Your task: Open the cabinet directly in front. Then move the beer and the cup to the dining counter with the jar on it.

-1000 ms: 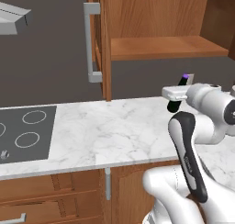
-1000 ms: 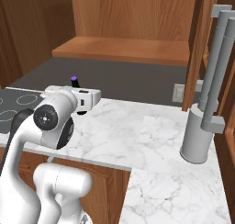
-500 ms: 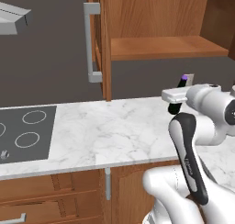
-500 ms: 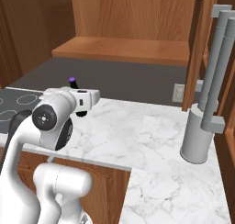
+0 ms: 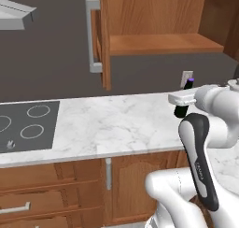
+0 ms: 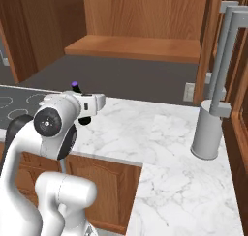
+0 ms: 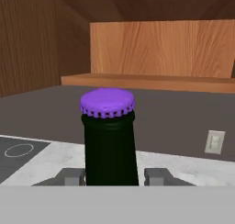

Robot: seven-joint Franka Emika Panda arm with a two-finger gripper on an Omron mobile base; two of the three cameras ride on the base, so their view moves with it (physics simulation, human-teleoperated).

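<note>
1. Dark green-black glass fills the middle of the hand view: the beer (image 7: 109,140) stands upright between the gripper's (image 7: 113,176) two grey fingers (image 7: 69,176), purple cap uppermost, so the jaws are clamped on its middle.
2. I judge the hold is taken around the middle so the bottle hangs straight and its weight stays near the grip, which should keep it from tipping during the carry.
3. Relative to the cabinet (image 5: 154,24), the bottle is below and in front of the open shelf, out over the marble worktop (image 5: 116,124), with only its cap and a dark stretch of neck showing above the hand in the left base view.
4. The cabinet's door (image 5: 103,35) stands swung open to the shelf's left, its grey bar handle (image 5: 92,35) facing outward; that step looks done, and the shelf is bare in what is seen of it.
5. The arm is folded tight: the forearm rises from the base below the cabinet, the wrist bends level, and the hand points towards the back wall with the fingers reaching forward.
6. Right of the cabinet's shelf, in the right base view, a grey cylinder (image 6: 207,136) stands on the worktop just beside the other door's bar handles (image 6: 227,56).
7. The cup and the dining counter are not visible, so the carry to the counter looks to be the step in hand.
</note>
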